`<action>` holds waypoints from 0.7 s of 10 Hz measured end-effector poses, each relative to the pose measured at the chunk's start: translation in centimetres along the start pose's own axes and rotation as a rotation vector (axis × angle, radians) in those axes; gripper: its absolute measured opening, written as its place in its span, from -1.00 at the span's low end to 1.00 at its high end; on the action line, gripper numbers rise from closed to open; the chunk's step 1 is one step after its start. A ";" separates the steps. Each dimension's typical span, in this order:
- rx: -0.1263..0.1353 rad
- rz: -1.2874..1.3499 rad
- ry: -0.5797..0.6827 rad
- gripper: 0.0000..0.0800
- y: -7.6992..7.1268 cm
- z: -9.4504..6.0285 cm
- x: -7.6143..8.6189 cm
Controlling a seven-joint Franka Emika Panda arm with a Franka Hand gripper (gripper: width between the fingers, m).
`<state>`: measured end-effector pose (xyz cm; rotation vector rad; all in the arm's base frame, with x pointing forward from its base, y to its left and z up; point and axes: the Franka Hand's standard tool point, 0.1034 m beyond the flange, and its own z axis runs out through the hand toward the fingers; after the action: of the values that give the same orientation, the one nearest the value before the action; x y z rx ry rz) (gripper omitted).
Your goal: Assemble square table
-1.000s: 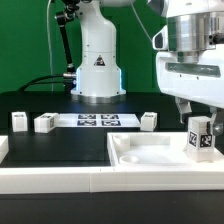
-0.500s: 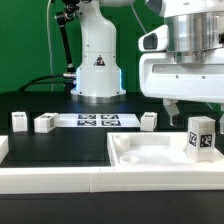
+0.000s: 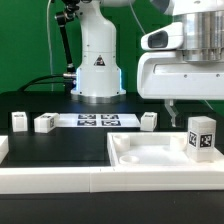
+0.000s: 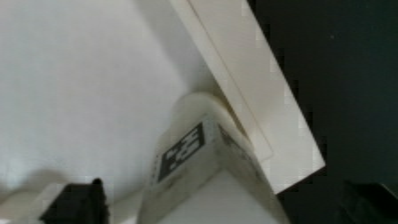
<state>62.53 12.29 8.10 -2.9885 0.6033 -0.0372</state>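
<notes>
White square tabletop [image 3: 128, 141] sits in front, one leg [image 3: 202, 136] upright inside its rim (exterior view's right, near the corner); I see my gripper [image 3: 192, 104] above it, apart, jaws spread, holding nothing

Glossy white nearly all over. The arm's domed base [image 3: 98, 62], upper centre of the frame, wears a black triangle mark, and black cables [image 3: 58, 40] loop down at upper left. At upper right sits a boxy white wrist housing [image 3: 185, 72] under a grey collar [image 3: 195, 38]; below it, the gripper [image 3: 194, 110] has slim fingers [image 3: 170, 107].
</notes>
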 end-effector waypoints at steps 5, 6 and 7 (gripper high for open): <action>0.000 -0.315 0.001 0.62 0.1 0.0 0.1; 0.000 -0.342 0.001 0.62 0.1 0.0 0.1; -0.002 -0.417 0.002 0.62 0.2 -0.1 0.2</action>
<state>62.60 12.01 8.13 -3.0576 -0.0288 -0.0677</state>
